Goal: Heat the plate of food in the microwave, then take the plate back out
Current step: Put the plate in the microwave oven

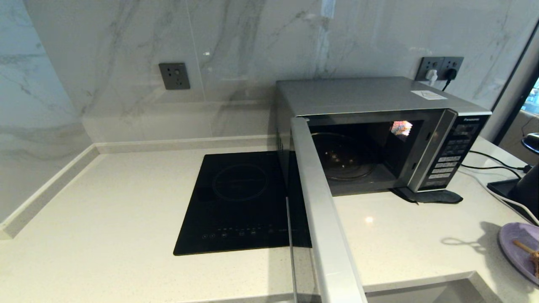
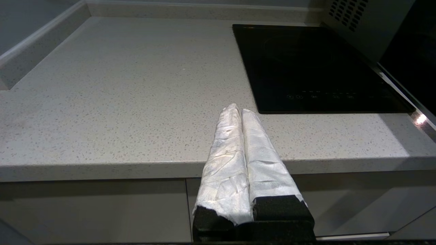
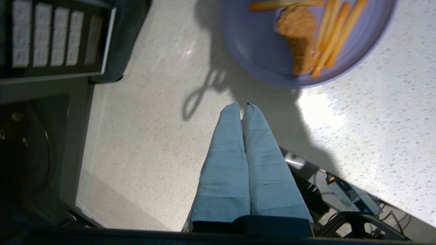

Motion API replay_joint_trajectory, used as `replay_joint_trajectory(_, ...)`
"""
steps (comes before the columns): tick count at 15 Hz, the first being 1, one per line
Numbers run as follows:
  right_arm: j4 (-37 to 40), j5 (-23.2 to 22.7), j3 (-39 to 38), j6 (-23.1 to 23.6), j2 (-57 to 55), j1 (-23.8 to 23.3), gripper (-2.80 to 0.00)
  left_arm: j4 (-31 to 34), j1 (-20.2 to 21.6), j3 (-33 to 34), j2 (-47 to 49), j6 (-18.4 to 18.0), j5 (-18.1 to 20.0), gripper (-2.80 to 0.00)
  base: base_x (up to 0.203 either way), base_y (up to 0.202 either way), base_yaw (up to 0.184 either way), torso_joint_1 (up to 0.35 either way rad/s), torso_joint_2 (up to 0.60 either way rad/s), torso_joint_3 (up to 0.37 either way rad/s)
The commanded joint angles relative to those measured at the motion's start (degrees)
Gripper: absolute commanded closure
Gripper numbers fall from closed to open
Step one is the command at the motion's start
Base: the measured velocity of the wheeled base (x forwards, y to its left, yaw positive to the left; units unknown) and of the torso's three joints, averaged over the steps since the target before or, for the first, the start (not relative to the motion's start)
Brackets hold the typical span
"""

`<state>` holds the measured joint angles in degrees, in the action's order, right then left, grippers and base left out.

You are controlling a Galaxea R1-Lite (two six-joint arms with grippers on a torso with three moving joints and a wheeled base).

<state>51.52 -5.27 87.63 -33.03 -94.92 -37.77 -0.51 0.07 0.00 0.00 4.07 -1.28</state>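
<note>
The plate of food [image 3: 303, 41] sits on the counter [image 1: 126, 202] just ahead of the right gripper [image 3: 242, 106], fingers pressed together and empty, while the microwave [image 1: 379, 139] stands open.

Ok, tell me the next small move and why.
Probably open the right gripper and ease it to the plate of food's rim: its fingers are shut short of the plate, which sits on the counter, while the microwave is open and empty.
</note>
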Motion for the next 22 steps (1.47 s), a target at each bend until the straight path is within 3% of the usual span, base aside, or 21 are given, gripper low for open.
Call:
replay_joint_trajectory(1,0.3,-5.0,-0.1,3.5,-5.2,-8.4,0.0,0.0,0.0,0.0,0.1,0.1,0.0,0.0,0.0,0.0,0.0,0.0,0.0,0.0)
replay_joint_trajectory(3,0.3,-8.2,1.2,5.3,-8.4,-12.5,0.0,0.0,0.0,0.0,0.1,0.1,0.0,0.0,0.0,0.0,0.0,0.0,0.0,0.0)
replay_joint_trajectory(7,0.2,-10.6,5.5,9.1,-16.2,-17.6,0.0,0.0,0.0,0.0,0.1,0.1,0.0,0.0,0.0,0.0,0.0,0.0,0.0,0.0)
replay_joint_trajectory(8,0.2,-11.9,5.7,9.4,-17.9,-18.3,-2.8,0.0,0.0,0.0,0.1,0.1,0.0,0.0,0.0,0.0,0.0,0.0,0.0,0.0)
replay_joint_trajectory(14,-0.6,-12.6,3.5,11.4,-23.0,-19.8,-2.8,0.0,0.0,0.0,0.1,0.1,0.0,0.0,0.0,0.0,0.0,0.0,0.0,0.0)
replay_joint_trajectory(18,-19.7,-11.5,-6.9,16.0,-24.0,-22.1,-2.8,0.0,0.0,0.0,0.1,0.1,0.0,0.0,0.0,0.0,0.0,0.0,0.0,0.0)
replay_joint_trajectory(22,-20.4,-11.1,-6.7,16.4,-25.4,-25.1,-2.8,0.0,0.0,0.0,0.1,0.1,0.0,0.0,0.0,0.0,0.0,0.0,0.0,0.0)
